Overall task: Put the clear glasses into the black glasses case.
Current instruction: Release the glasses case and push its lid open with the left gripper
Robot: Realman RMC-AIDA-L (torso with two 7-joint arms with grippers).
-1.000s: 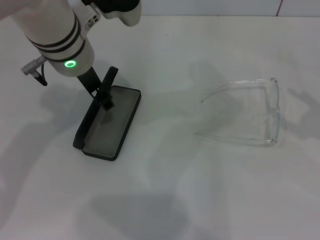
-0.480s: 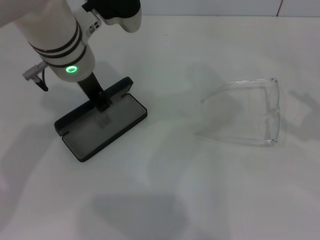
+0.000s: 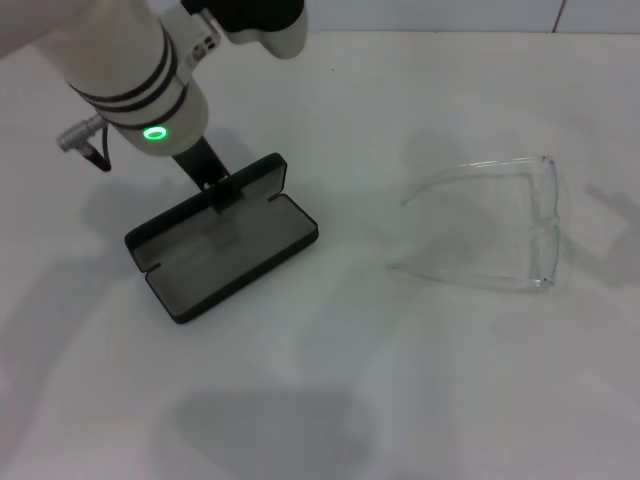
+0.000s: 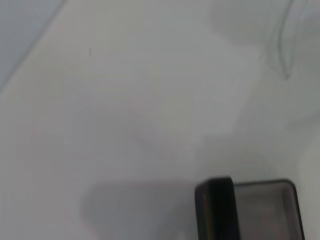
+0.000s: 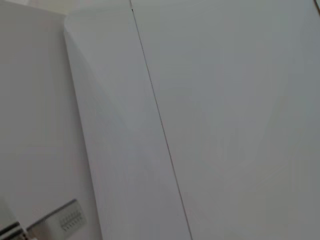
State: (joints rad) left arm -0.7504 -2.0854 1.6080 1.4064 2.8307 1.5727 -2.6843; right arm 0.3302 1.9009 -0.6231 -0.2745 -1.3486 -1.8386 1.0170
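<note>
Case: the black glasses case [image 3: 225,240] lies open on the white table [image 3: 330,400], grey lining up, lid raised along the edge farthest from the camera. It is the landmark for the places below.
Left gripper: the left gripper [image 3: 222,192] is down at the raised lid, about midway along it. Its dark fingers [image 3: 205,165] appear pinched on the lid edge; judged so, since the case tracks the arm.
Why held there: a hold on the lid lets the arm swing and drag the whole case with the cavity left clear and facing up.
Glasses: the clear glasses [image 3: 500,225] rest on the table well to the right of the case, arms unfolded and pointing back toward it, lens on the side away from it. Nothing touches them.
Left wrist view: only a corner of the case [image 4: 250,207] shows, plus a faint curve of a clear arm [image 4: 282,47].
Right gripper: not in any view; its wrist camera shows pale panels and part of a grey device, so its fingers cannot be told.
Change, 1.0 s: the case ran nearly front to back then; its long side now lies slantwise.
Change, 0.5 s: case and arm have shifted slightly toward the glasses. Glasses unmoved.
Stage: case positioning; glasses not yet picked up.
</note>
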